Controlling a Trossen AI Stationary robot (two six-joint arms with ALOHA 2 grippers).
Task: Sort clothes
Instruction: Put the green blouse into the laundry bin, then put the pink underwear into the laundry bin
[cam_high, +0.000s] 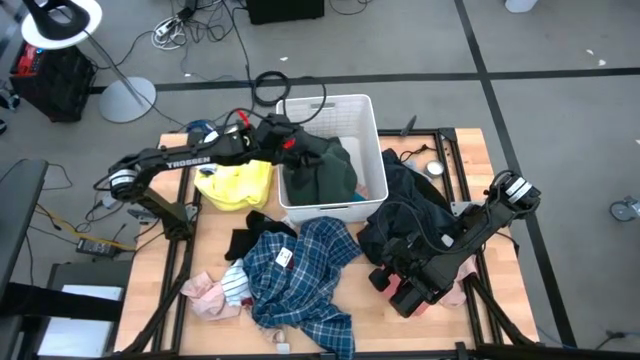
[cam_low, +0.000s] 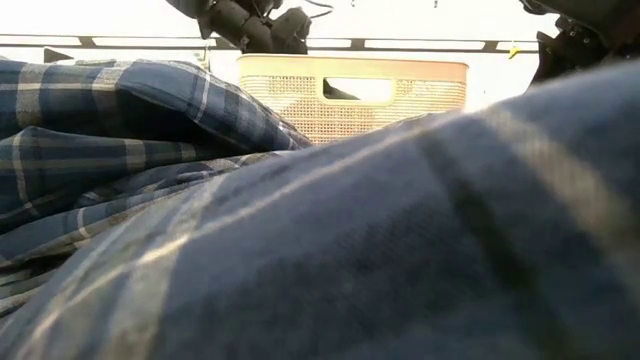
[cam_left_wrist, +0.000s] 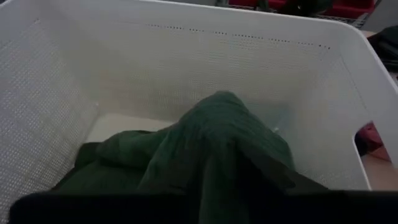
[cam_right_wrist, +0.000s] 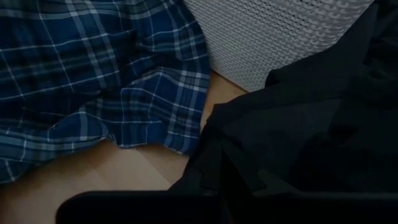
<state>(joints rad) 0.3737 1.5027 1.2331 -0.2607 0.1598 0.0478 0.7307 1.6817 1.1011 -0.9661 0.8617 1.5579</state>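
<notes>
Dark green garment (cam_high: 325, 172) sits in the white basket (cam_high: 366, 108), bunched against the basket's near wall and left side, its top peaking upward in a fold; far half of the basket floor is bare. In the left wrist view the same green fabric (cam_left_wrist: 211, 149) rises as a ridge right in front of the camera, basket walls all round.

Left pincer (cam_high: 292, 140) is over the basket's left rim, just above the green garment. Left arm reaches in from the table's left edge, stretched nearly flat across toward the basket. Can't tell from the frames whether its fingers are apart or gripping the cloth.

Blue plaid shirt (cam_high: 300, 275) lies crumpled on the table in front of the basket, long axis running diagonally from near the basket's front wall toward the table's near edge. It fills the low view (cam_low: 300, 230) and lies beside black cloth in the right wrist view (cam_right_wrist: 93, 68).

Yellow garment (cam_high: 237, 185) lies just left of the basket. Small black piece (cam_high: 250, 235) sits between it and the plaid shirt. Pink piece (cam_high: 205, 295) and a striped piece (cam_high: 236, 284) lie at the shirt's left.

Black garment pile (cam_high: 405, 215) lies right of the basket. Right pincer (cam_high: 405, 290) is closed, low at the near end of that pile, arm folded back toward the table's right edge.
</notes>
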